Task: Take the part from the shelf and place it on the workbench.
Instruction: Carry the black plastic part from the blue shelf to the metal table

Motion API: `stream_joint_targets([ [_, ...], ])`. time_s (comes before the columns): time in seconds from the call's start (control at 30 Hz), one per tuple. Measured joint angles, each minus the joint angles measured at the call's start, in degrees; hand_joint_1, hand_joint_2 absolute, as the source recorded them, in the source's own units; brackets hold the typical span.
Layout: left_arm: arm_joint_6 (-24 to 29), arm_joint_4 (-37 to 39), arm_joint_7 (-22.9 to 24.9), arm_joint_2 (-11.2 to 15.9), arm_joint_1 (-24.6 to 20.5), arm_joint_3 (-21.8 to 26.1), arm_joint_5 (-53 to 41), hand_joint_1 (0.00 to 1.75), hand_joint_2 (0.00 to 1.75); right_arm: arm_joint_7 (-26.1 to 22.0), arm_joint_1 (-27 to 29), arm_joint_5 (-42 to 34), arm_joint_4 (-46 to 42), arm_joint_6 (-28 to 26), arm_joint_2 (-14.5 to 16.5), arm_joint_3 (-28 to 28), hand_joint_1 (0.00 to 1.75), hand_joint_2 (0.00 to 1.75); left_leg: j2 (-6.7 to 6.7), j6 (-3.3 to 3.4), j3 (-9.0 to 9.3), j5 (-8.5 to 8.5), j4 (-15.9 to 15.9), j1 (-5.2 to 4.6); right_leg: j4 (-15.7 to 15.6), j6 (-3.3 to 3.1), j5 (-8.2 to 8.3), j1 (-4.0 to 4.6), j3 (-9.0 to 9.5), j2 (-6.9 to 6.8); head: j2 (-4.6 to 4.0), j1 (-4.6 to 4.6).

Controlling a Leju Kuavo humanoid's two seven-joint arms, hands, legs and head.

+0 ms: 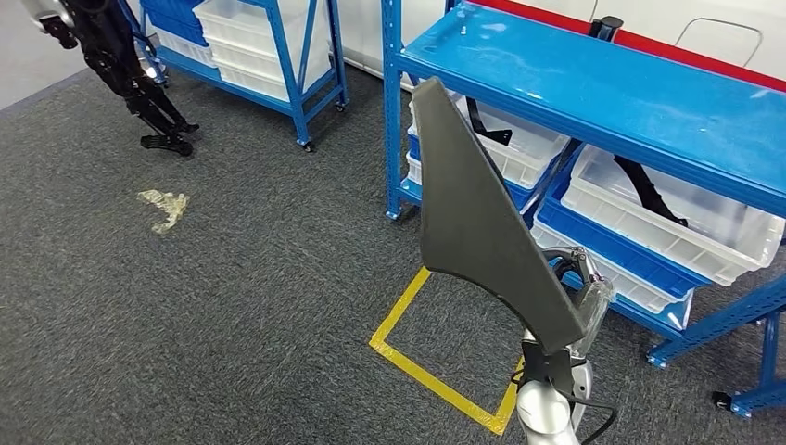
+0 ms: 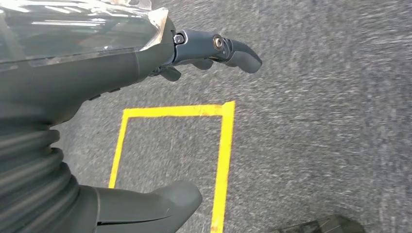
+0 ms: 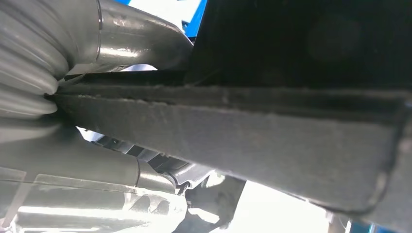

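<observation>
Two blue shelf racks: near rack (image 1: 593, 88) at right with white bins (image 1: 667, 218) holding black parts, far rack (image 1: 278, 65) at top left with more white bins. Grey carpet floor (image 1: 232, 278) with a yellow tape square (image 1: 436, 375) beside the near rack. Big dark grey triangular part (image 1: 473, 222) held upright, point up, over the tape square in front of the near rack, gripped at its lower edge by right hand (image 1: 579, 301), fingers clamped on the panel edge. Left hand (image 2: 145, 63) hangs over the tape square, fingers apart, holding nothing. Crumpled clear plastic scrap (image 1: 165, 209) on the carpet, left. Another robot's black legs (image 1: 139, 83) top left.
</observation>
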Motion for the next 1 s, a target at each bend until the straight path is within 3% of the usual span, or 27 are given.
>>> stream_joint_targets([
  [0.07,0.1,0.0,0.0,0.1,0.2,0.0,0.0,0.0,1.75,0.0,-0.1,0.0,0.0,0.1,0.0,0.0,1.75,1.75,-0.78,-0.71,-0.42,0.33,-0.2,0.15,0.0,-0.92,0.37,0.03,0.05,-1.18,0.0,-0.06],
  [0.1,0.1,0.0,0.0,0.1,0.4,0.0,0.0,0.0,1.75,0.0,-0.1,0.0,0.0,0.1,0.1,0.0,1.75,1.75,-0.28,-1.0,-0.66,0.14,0.1,0.14,-0.1,-1.31,0.55,-0.08,0.09,-1.74,0.01,-0.09],
  [0.17,0.3,0.0,0.0,0.1,0.4,0.0,0.0,0.0,1.75,0.0,-0.3,0.0,0.0,0.2,0.3,0.0,1.75,1.75,2.7,-1.49,-2.47,-2.21,3.8,0.12,-0.3,-2.09,0.73,-0.37,0.18,-3.22,0.0,-0.47],
  [0.23,0.4,0.0,0.0,0.1,0.3,0.0,0.0,0.0,1.75,0.1,-0.3,0.0,0.0,0.2,0.4,0.0,1.75,1.75,5.86,-2.0,-6.1,-5.98,11.3,0.26,-0.3,-2.57,0.68,-0.01,0.15,-4.91,-0.01,-0.82],
  [0.27,0.4,0.0,0.0,0.1,0.3,0.0,0.0,0.0,1.75,0.1,-0.3,0.0,0.0,0.3,0.4,0.0,1.75,1.75,6.5,-2.2,-7.67,-7.18,14.6,0.43,-0.3,-2.66,0.66,0.11,0.11,-5.77,-0.01,-0.82],
  [0.3,0.5,0.0,0.0,0.1,0.3,0.0,0.0,0.0,1.75,0.2,-0.3,0.1,0.0,0.4,0.4,0.0,1.75,1.75,6.83,-2.33,-8.26,-7.29,16.0,0.57,-0.3,-2.69,0.63,0.17,0.09,-6.59,-0.01,-0.83],
  [0.33,0.6,0.0,0.0,0.1,0.3,0.0,0.0,0.0,1.75,0.2,-0.4,0.0,0.0,0.5,0.4,0.0,1.75,1.75,7.08,-2.39,-7.73,-6.45,15.2,0.68,-0.3,-2.7,0.6,0.18,0.1,-7.34,0.0,-0.83],
  [0.43,1.0,0.1,0.0,0.2,0.3,0.1,0.1,0.0,1.75,0.2,-0.7,0.0,0.0,0.8,0.5,0.0,1.75,1.75,9.41,-2.06,-1.56,-2.15,4.7,0.62,-0.2,-2.35,0.33,0.44,0.22,-9.0,-0.01,-0.84],
  [0.5,1.2,0.1,0.0,0.2,0.2,0.1,0.1,0.0,1.75,0.2,-1.0,0.0,0.0,0.9,0.5,0.0,1.75,1.75,10.41,-1.49,0.45,-1.44,1.0,0.22,-0.2,-1.86,0.11,0.88,0.26,-9.8,-0.01,-0.6],
  [0.57,1.2,0.1,0.0,0.2,0.2,0.1,0.1,0.0,1.75,0.2,-1.2,-0.1,0.0,1.0,0.5,0.0,1.75,1.75,9.39,-0.75,0.29,-1.44,0.6,-0.14,-0.3,-1.24,0.01,0.99,0.46,-10.67,-0.01,-0.36],
  [0.63,1.2,0.1,0.0,0.3,0.2,0.1,0.1,0.0,1.75,0.2,-1.3,-0.2,0.0,1.0,0.6,0.0,1.75,1.75,8.37,0.05,0.49,-1.12,0.2,-0.06,0.8,-0.76,-0.83,0.76,0.07,-9.26,-0.01,-0.34],
  [0.67,1.1,0.1,0.0,0.3,0.2,0.1,0.1,0.0,1.75,0.2,-1.3,-0.2,0.0,1.0,0.6,0.0,1.75,1.75,7.87,0.46,0.61,-0.92,0.0,0.08,2.8,-0.78,-1.88,0.69,-0.85,-7.85,-0.01,-0.27],
  [0.73,1.0,0.1,0.0,0.2,0.0,0.1,0.1,0.0,1.75,0.1,-1.2,-0.3,0.0,1.0,0.5,0.0,1.75,1.75,6.73,0.97,0.58,-0.74,-0.1,0.17,10.0,-1.21,-4.9,0.63,-4.46,-5.19,-0.01,-0.1],
  [0.8,0.9,0.1,0.0,0.2,0.0,0.1,0.1,0.0,1.75,0.1,-1.1,-0.4,0.2,1.0,0.3,-0.1,1.75,1.75,5.41,1.13,0.49,-0.69,-0.1,0.12,15.7,-1.16,-6.36,0.66,-7.53,-4.49,-0.01,-0.03],
  [0.83,0.9,0.1,0.0,0.2,0.0,0.1,0.1,0.0,1.75,0.1,-1.1,-0.4,0.2,1.0,0.3,-0.1,1.75,1.75,4.73,1.12,0.49,-0.68,-0.1,0.12,15.5,-0.81,-5.77,0.63,-7.72,-4.39,-0.01,-0.02],
  [0.87,0.9,0.1,0.0,0.2,0.1,0.1,0.1,0.0,1.75,0.1,-1.1,-0.4,0.3,1.0,0.2,-0.1,1.75,1.75,4.09,1.09,0.52,-0.66,0.0,0.16,13.3,-0.33,-4.46,0.54,-6.87,-4.3,0.0,-0.03],
  [0.93,0.8,0.1,0.0,0.2,0.1,0.1,0.1,0.0,1.75,0.1,-1.2,-0.5,0.3,1.0,0.2,-0.1,1.75,1.75,2.91,0.79,0.49,-0.67,0.2,0.12,5.6,0.46,-1.21,0.24,-3.43,-3.25,0.01,-0.01],
  [1.0,0.8,0.1,0.0,0.3,0.1,0.1,0.1,0.0,1.75,0.1,-1.3,-0.5,0.4,1.0,0.3,-0.1,1.75,1.75,2.13,0.24,0.24,-0.66,0.4,-0.07,0.9,0.22,0.46,0.11,-1.27,-2.36,0.01,-0.06],
])
